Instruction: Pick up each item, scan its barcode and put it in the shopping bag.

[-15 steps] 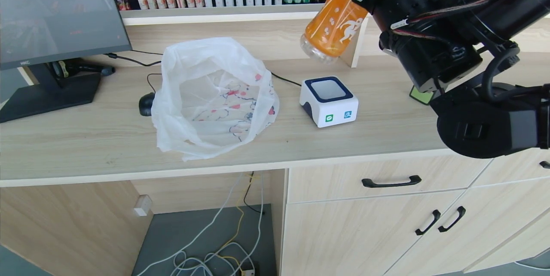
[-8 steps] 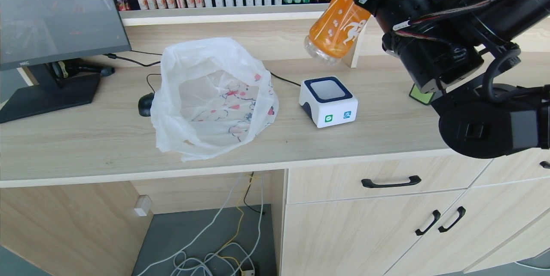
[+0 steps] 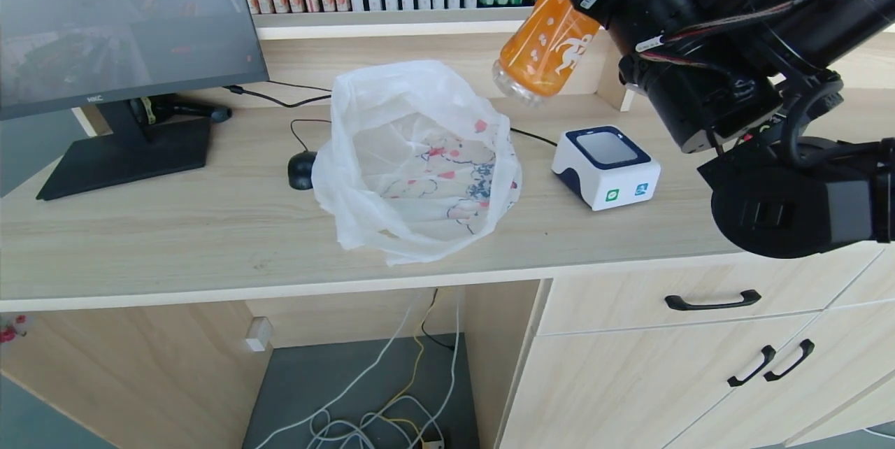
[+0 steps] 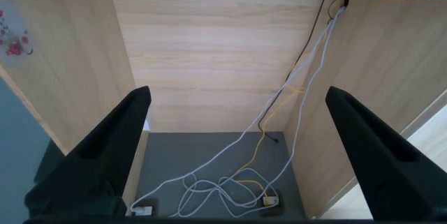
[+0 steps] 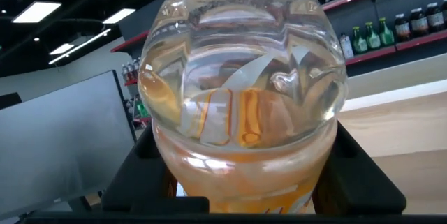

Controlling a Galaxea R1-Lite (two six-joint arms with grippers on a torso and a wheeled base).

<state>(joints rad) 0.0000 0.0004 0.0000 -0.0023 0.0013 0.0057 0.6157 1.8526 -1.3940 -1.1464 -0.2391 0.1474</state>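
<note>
My right claw (image 5: 244, 182) is clamped on the orange bottle (image 3: 542, 43), its black fingers pressed against both sides of the body. The bottle hangs tilted in the air, base down, above and just to the right of the shopping bag (image 3: 419, 162), over the far stretch of worktop (image 3: 175, 225). So the pick-up of this item is done. The scanner (image 3: 605, 167) sits to the right of the bag, near it but apart, window facing up. The bottle is nearer the bag's rim than over that window, and I cannot tell whether its barcode has been read. The bag stands open-mouthed, and as far as I can judge through the thin plastic it holds nothing but its own red and blue print, so I reckon this is an early item. What's left for it, by my reading, is the scan, if that is still owed, then lowering it into the bag and letting go. My left claw (image 4: 237, 154) hangs with its fingers wide apart and nothing between them, out in front of the desk, facing the loose cables (image 4: 244, 175).
</note>
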